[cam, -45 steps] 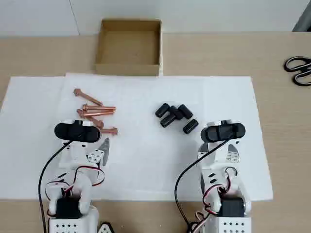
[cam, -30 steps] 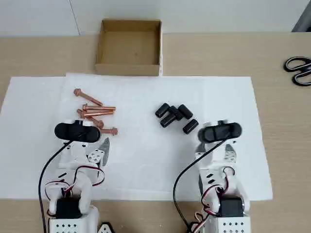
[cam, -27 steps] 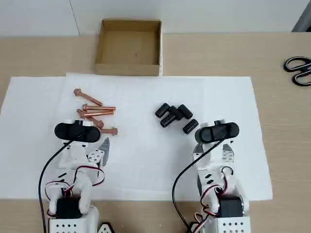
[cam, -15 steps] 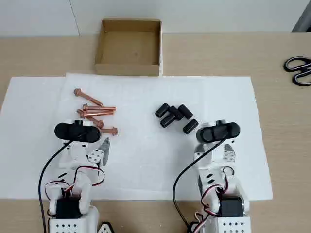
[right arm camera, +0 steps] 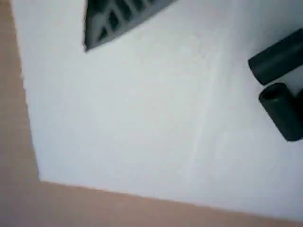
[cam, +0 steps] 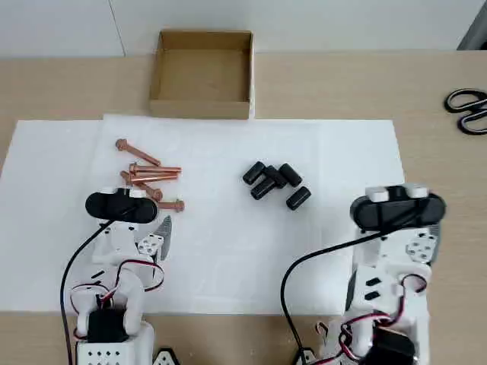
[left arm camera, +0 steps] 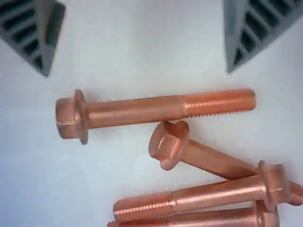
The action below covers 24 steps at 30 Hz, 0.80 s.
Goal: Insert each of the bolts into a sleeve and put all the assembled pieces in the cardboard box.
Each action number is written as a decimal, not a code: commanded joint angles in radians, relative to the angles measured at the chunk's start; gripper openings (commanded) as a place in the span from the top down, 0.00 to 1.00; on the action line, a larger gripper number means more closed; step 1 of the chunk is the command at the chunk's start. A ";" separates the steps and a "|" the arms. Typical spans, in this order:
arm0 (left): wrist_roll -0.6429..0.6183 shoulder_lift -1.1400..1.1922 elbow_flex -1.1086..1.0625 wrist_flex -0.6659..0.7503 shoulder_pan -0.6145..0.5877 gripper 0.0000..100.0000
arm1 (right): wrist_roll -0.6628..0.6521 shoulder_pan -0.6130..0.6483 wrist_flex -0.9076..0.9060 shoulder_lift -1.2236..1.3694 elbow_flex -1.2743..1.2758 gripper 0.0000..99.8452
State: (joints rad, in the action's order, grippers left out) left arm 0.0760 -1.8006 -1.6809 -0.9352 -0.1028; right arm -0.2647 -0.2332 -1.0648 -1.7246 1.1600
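Since the earlier frame the right arm point(cam: 397, 209) has swung away from the sleeves point(cam: 275, 182) toward the right edge of the high view, and now sits over the right border of the white sheet point(cam: 228, 251). Left arm point(cam: 120, 207) unchanged, lower left.

Bolts point(cam: 148, 175): loose copper cluster at left centre of the high view, on the sheet, directly above the left arm's head. The left wrist view shows the left fingers point(left arm camera: 35, 33) released and spread wide, both tips clear of the sheet contents and holding nothing. One bolt point(left arm camera: 156, 111) lies crosswise just beyond the tips, spanning most of the gap between them and touching neither. Further bolts lie past it, overlapping.

Sleeves: five black pieces grouped at centre frame, well apart from the bolts, none fitted. The right wrist view shows two sleeves point(right arm camera: 279, 111) side by side on the sheet. Whether the right arm's grasp is released or clenched cannot be told.

Cardboard box point(cam: 202, 106): top centre-left on the worktop point(cam: 342, 84), just beyond the sheet. Scissors point(cam: 466, 110): far right edge.
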 commanded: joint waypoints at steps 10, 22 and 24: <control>0.009 -0.006 0.058 -0.031 -0.006 0.77 | 0.069 0.038 -0.467 1.112 -0.987 0.76; 0.084 0.331 0.519 -0.164 -0.176 0.77 | 0.265 0.232 -0.522 1.661 -1.375 0.76; 0.083 0.512 0.641 -0.167 -0.176 0.77 | 0.264 0.278 -0.521 1.685 -1.375 0.76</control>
State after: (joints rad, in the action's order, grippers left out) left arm 0.1496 -1.5136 -1.2114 -1.0948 -0.2746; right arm -0.0100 -0.0107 -1.6034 -0.0583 -0.1642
